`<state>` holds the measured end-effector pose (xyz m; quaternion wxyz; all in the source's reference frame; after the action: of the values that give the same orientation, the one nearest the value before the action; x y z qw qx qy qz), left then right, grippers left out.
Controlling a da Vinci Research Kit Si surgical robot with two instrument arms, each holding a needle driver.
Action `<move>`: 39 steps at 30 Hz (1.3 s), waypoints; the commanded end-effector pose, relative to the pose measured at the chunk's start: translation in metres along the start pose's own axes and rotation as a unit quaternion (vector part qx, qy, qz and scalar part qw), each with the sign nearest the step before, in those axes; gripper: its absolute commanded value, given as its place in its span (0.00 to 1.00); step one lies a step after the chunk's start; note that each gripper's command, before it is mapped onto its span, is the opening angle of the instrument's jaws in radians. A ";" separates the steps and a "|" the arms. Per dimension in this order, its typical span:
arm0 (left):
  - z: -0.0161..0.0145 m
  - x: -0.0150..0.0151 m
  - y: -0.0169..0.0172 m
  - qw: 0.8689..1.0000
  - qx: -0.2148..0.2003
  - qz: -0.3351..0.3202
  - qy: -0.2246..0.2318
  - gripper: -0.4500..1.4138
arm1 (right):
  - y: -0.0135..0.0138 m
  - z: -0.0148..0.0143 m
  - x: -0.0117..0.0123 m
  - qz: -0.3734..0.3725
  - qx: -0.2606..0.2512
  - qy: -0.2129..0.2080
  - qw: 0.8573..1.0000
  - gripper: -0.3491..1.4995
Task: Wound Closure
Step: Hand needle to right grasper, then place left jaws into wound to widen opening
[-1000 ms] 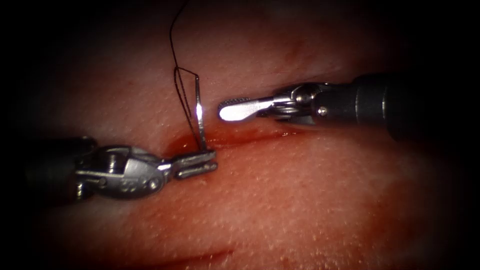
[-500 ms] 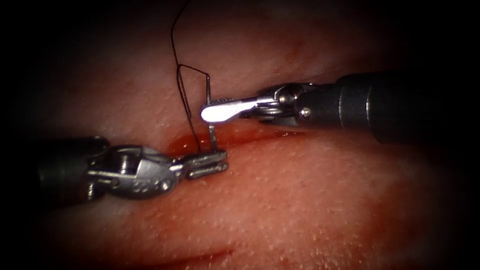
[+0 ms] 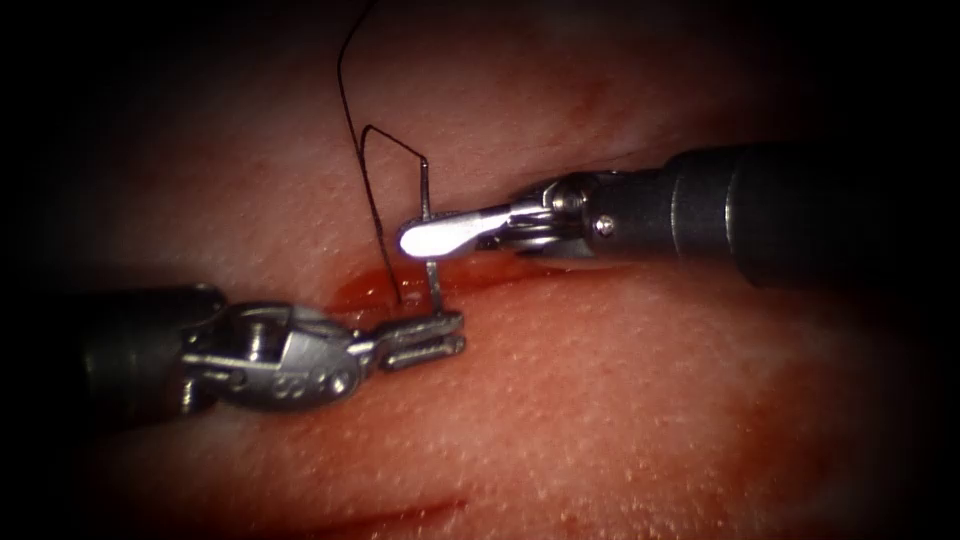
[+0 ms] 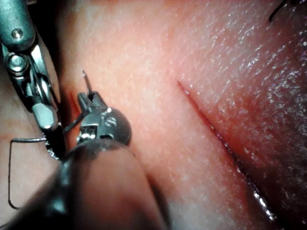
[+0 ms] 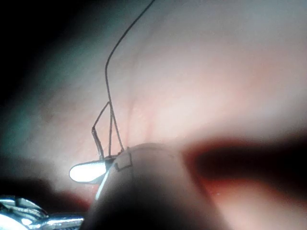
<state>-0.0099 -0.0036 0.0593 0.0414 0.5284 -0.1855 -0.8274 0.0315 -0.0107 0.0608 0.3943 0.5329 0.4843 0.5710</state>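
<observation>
The curved needle (image 3: 426,195) stands upright over the left end of the cut (image 3: 520,268), free of the tissue (image 3: 620,400). My left tool (image 3: 428,338) comes in from the left and is shut on the needle close to its point, which pokes out past the jaws in the left wrist view (image 4: 85,76). My right tool (image 3: 428,238) reaches in from the right and is shut across the needle's middle (image 5: 99,146). Dark thread (image 3: 372,200) leaves the needle's upper end, loops down to the tissue by the cut, and a second strand rises out of the picture.
Red fluid (image 3: 365,292) lies along the cut's left end. A second shallow red line (image 3: 410,518) marks the tissue near the picture's bottom edge. The thread loop (image 4: 10,182) hangs beside the right tool (image 4: 43,108) in the left wrist view.
The right tool moved left until its jaws came over the needle's middle and narrowed on it. The left tool, still holding the needle, shifted slightly right and down.
</observation>
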 end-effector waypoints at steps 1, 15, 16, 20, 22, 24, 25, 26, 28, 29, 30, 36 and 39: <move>0.0007 -0.0001 0.0000 1.000 0.001 0.000 -0.001 0.00 | 0.0003 0.0007 0.0004 -0.001 0.000 0.000 1.000 0.38; 0.0006 0.0010 0.0000 1.000 -0.002 0.011 -0.001 0.00 | 0.0006 0.0006 0.0001 -0.004 0.004 0.005 1.000 0.00; 0.0006 0.0010 0.0000 1.000 -0.003 0.011 -0.001 0.00 | 0.0006 0.0006 0.0001 -0.003 0.000 0.004 1.000 0.00; 0.0003 0.0010 -0.0003 1.000 -0.004 0.013 0.000 0.33 | 0.0006 0.0000 0.0005 -0.005 -0.009 0.012 1.000 0.00; -0.0002 0.0013 -0.0002 1.000 0.007 -0.014 0.005 0.65 | 0.0007 -0.0003 0.0010 -0.015 -0.016 0.023 0.999 0.00; -0.0010 0.0015 -0.0002 0.999 0.017 -0.032 0.012 0.64 | 0.0009 -0.0005 0.0014 -0.033 -0.020 0.036 0.999 0.00; -0.0013 0.0016 -0.0002 0.999 0.017 -0.037 0.013 0.64 | 0.0010 -0.0006 0.0015 -0.039 -0.022 0.040 0.998 0.00; -0.0020 0.0016 -0.0002 0.998 0.017 -0.052 0.016 0.64 | 0.0012 -0.0006 0.0017 -0.048 -0.020 0.044 0.998 0.00; -0.0024 0.0015 -0.0002 0.998 0.015 -0.063 0.018 0.64 | 0.0012 -0.0007 0.0018 -0.054 -0.019 0.045 0.997 0.00; -0.0031 0.0013 -0.0003 0.996 0.019 -0.090 0.009 0.57 | 0.0013 -0.0007 0.0020 -0.063 -0.016 0.050 0.997 0.00; -0.0035 0.0011 -0.0003 0.995 0.021 -0.099 0.004 0.42 | 0.0013 -0.0007 0.0020 -0.071 -0.015 0.051 0.996 0.00; -0.0048 -0.0011 -0.0007 0.982 -0.001 -0.187 -0.004 0.00 | 0.0010 -0.0008 0.0018 -0.138 -0.013 0.057 0.989 0.00; -0.0047 -0.0033 -0.0010 0.967 -0.031 -0.252 -0.021 0.00 | 0.0004 -0.0010 0.0019 -0.181 -0.005 0.070 0.981 0.00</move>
<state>-0.0035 -0.0032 0.0594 -0.1552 0.5400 -0.0202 -0.8270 0.0298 -0.0092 0.0616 0.4586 0.3955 0.5920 0.5318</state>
